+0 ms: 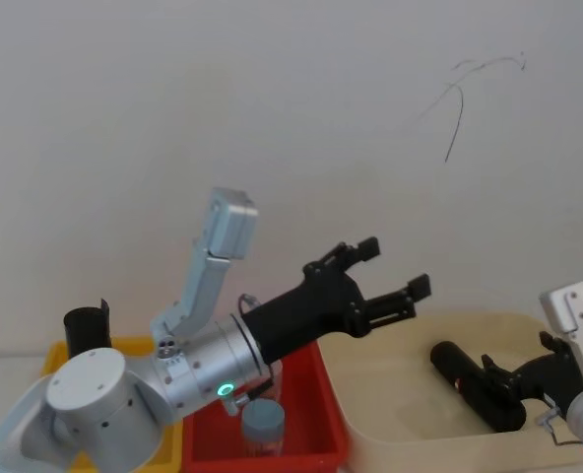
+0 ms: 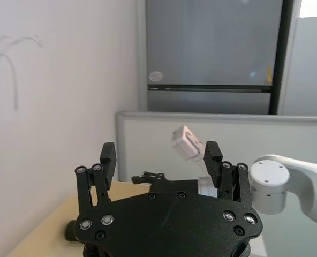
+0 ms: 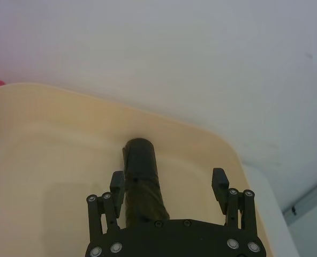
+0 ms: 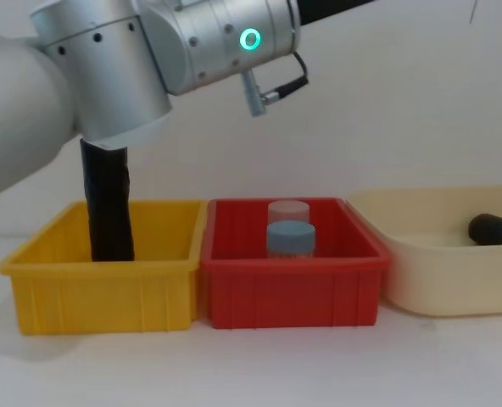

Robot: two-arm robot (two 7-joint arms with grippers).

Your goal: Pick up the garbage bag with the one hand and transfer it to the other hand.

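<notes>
**Off-Centre Grasp Hazard at Pickup**

The garbage bag [image 3: 141, 176] lies flat in the beige tub [image 1: 390, 394], at 4 o'clock in the head view. The right gripper [image 3: 168, 178] straddles it, jaws open, the roll close against one finger [image 3: 117, 184]. Closing may push it sideways or pinch loose film only. The left gripper [image 1: 395, 266] hovers at the bag's 10 o'clock, jaws open, empty.

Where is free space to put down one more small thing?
Bare: the cream tray between its red-bin side and the garbage bag; the table before the red bin. Crowded: the tray's right, with the open right gripper over the bag; the red bin, holding jars, under the arm of the raised, open left gripper.
</notes>
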